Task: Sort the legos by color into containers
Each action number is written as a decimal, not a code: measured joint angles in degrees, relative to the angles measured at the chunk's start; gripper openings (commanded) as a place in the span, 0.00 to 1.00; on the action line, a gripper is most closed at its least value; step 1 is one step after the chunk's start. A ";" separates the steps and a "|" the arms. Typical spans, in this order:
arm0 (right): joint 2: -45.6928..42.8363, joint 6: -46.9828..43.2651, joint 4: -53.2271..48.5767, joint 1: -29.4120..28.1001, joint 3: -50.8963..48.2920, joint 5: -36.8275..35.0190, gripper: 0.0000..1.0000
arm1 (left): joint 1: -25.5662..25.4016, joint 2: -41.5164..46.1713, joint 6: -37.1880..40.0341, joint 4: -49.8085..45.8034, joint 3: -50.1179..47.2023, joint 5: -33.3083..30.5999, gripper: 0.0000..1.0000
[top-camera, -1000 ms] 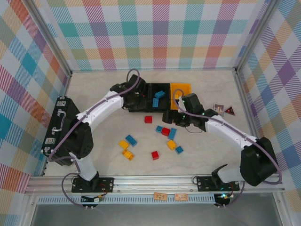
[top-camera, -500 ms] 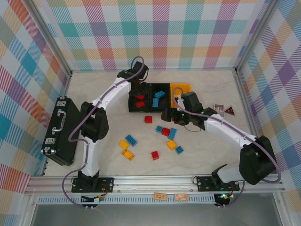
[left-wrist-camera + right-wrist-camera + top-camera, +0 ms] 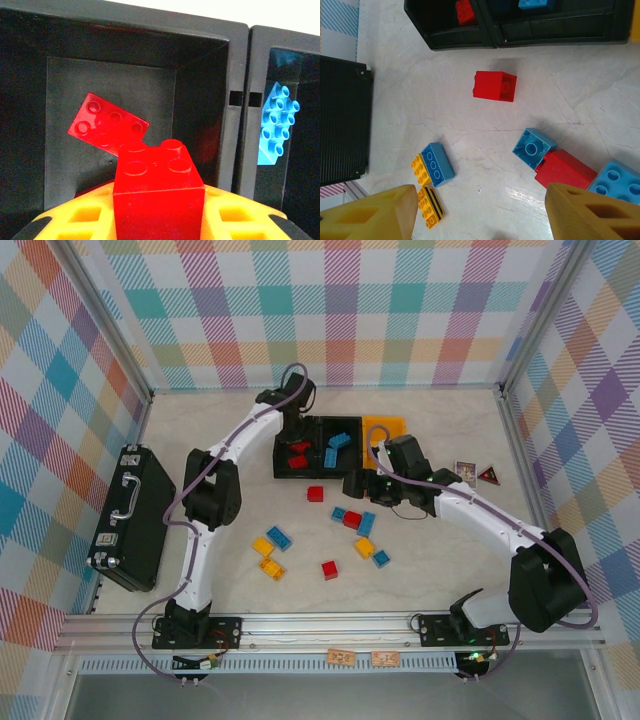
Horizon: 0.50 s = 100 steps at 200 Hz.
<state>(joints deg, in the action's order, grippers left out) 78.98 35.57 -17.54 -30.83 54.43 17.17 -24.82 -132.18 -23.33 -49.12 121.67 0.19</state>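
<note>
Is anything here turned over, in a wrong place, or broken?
Nothing looks broken. On the table, one blue brick lies upside down, hollow side up, touching a red brick. A second red one, near the black bins, seems to lie on its side, studs facing sideways.

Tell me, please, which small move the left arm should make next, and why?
Probably open the left gripper and drop the red square plastic brick. The jaws are shut on that brick, and it seems to hang right over the left black plastic bin. A red oblong brick already lies on the floor of that bin, so the colour matches.
</note>
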 measured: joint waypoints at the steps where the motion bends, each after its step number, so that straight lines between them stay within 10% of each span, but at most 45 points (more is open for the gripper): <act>1: 0.00 0.00 0.00 0.00 0.00 0.00 0.68 | 0.00 -0.02 -0.02 0.02 0.00 0.04 0.34; 100: -0.07 -0.02 -0.07 -0.02 0.00 -0.15 0.68 | 0.00 0.83 -2.58 3.48 -2.36 0.79 0.49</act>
<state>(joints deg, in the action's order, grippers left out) 78.91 35.55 -17.61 -30.85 54.43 17.02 -24.82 -131.35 -25.91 -45.65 119.31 0.97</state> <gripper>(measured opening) 0.683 0.488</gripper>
